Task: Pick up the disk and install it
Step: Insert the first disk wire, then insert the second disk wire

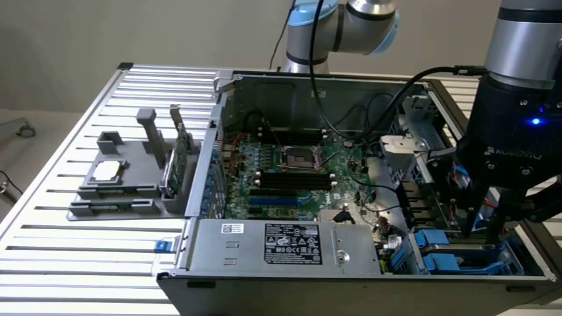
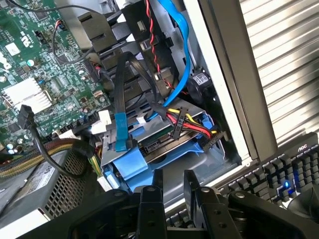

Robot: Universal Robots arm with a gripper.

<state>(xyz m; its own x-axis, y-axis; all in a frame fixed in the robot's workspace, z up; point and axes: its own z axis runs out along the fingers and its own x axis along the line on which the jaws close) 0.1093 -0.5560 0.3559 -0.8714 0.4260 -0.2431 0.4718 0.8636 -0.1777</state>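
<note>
In the exterior view the black two-fingered gripper (image 1: 485,232) reaches down into the front corner bay of the open grey metal computer case (image 1: 263,283), just over the silver-grey, blue-framed disk (image 1: 461,255). In the wrist view its fingers (image 2: 158,181) stand slightly parted, clamping nothing. The disk (image 2: 187,167) lies flat in the bay below a bundle of red, yellow and black cables (image 2: 187,122), so pickup looks done and seating nearly so.

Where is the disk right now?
In the exterior view's lower right, the blue-framed disk sits low in the corner of the computer case, beside the power supply and directly under the hand.
</note>
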